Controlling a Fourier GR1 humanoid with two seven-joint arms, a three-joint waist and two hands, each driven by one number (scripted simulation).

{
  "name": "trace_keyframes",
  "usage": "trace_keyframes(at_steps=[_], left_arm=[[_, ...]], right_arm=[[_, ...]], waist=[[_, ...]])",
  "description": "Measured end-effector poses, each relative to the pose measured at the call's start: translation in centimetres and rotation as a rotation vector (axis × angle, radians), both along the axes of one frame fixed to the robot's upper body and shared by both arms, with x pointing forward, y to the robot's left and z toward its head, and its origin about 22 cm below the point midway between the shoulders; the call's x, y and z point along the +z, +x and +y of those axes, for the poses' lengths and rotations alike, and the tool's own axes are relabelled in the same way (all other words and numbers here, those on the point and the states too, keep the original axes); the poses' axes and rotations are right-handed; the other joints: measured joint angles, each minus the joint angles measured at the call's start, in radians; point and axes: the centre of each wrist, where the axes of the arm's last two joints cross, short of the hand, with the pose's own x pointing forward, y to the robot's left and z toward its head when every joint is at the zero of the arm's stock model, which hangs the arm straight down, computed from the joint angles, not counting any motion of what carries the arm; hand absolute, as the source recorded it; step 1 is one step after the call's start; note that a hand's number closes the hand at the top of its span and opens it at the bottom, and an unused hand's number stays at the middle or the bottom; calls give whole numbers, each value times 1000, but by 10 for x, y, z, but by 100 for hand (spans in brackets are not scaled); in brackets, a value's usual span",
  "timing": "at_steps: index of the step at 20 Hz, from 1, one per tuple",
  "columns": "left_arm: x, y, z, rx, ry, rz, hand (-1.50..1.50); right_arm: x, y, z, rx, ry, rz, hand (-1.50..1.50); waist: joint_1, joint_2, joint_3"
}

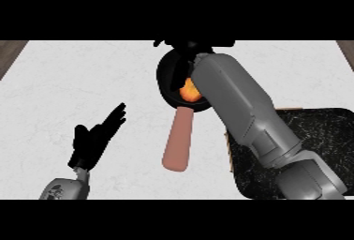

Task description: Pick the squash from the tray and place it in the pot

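The orange squash [187, 91] is seen inside the black pot [166, 79], partly hidden by the right forearm [242, 108].

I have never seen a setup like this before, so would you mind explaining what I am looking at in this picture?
This is one view, taken as if from a humanoid robot's head, looking steeply down at a pale marbled kitchen counter. The grey shapes coming in from the lower edge are its forearms, each ending in a black hand.

The left hand rests open at the lower left, holding nothing. The right forearm stretches over a black pot with a long pinkish handle. An orange piece, likely the squash, shows inside the pot beside the arm. The right hand shows only as a dark shape at the pot's far rim, so I cannot tell its fingers. The dark tray lies at the right, partly hidden under the arm.
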Motion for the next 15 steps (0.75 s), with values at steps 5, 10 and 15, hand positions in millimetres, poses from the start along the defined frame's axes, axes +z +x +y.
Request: trace_keyframes(at_steps=[5,10,15], left_arm=[[-1,-1,-2,4,2,0,0],[-5,-4,2,12,3,-1,0],[-2,0,2,21,7,2,0]], right_arm=[[15,4,-10,-101,377,-46,-150],[36,15,-38,-251,621,-111,-150],[49,27,-84,-319,795,-162,-150]], waist=[[-4,-2,1],[-16,-4,1],[-19,-4,1]])
